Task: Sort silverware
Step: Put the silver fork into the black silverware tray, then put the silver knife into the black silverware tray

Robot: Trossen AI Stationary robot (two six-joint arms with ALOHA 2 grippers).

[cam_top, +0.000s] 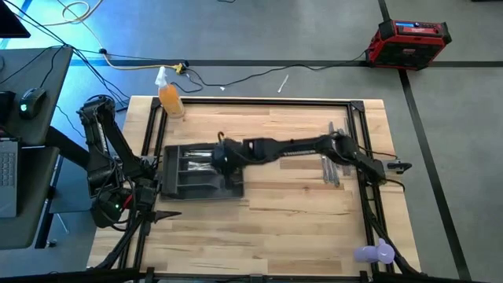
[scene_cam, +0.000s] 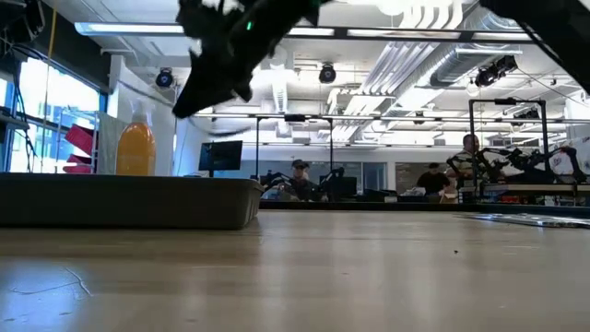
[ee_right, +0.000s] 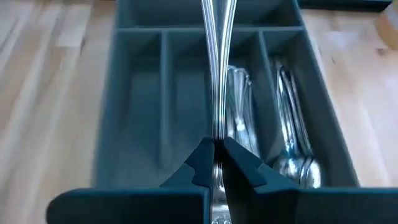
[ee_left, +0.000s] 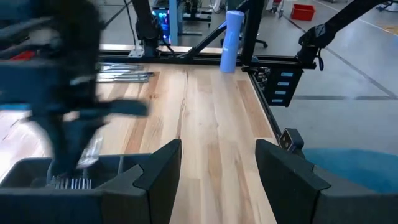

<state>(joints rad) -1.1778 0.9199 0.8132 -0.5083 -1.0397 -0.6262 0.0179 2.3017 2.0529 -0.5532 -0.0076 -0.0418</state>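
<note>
Right gripper (ee_right: 216,163) is clamped on one piece of silverware (ee_right: 217,74), thin handle pinched between the two fingertips, hanging over the tray (cam_top: 174,182). Can't tell whether it's a fork, knife or spoon; only the fluted shaft shows in the right wrist view. In that view the shaft lines up over the divider between the middle compartments; can't say which slot it sits above.

Largest to smallest:
- Table (cam_top: 299,208): light wood butcher-block top with a black frame rail around the edge.
- Right arm (cam_top: 299,146): stretched across the table from the right side, wrist over the tray. In the low view its gripper (scene_cam: 217,69) hangs clear above the tray wall.
- Left arm (cam_top: 106,169): parked off the table's left edge. Left gripper (ee_left: 217,180) has its fingers partly open, nothing between them, pointed along the table just beside the tray corner.
- Tray: dark grey, compartmented, left-centre of the table. Sorted pieces (ee_right: 292,124) already lie in two of its compartments, spoons in the outer one.
- Orange bottle (cam_top: 169,96): upright at the far-left corner of the table, behind the tray.
- Purple spray bottle (cam_top: 375,253): at the near-right corner.
- Unsorted pile (cam_top: 332,167): several pieces lying side by side on the wood at the right, well apart from the tray.
</note>
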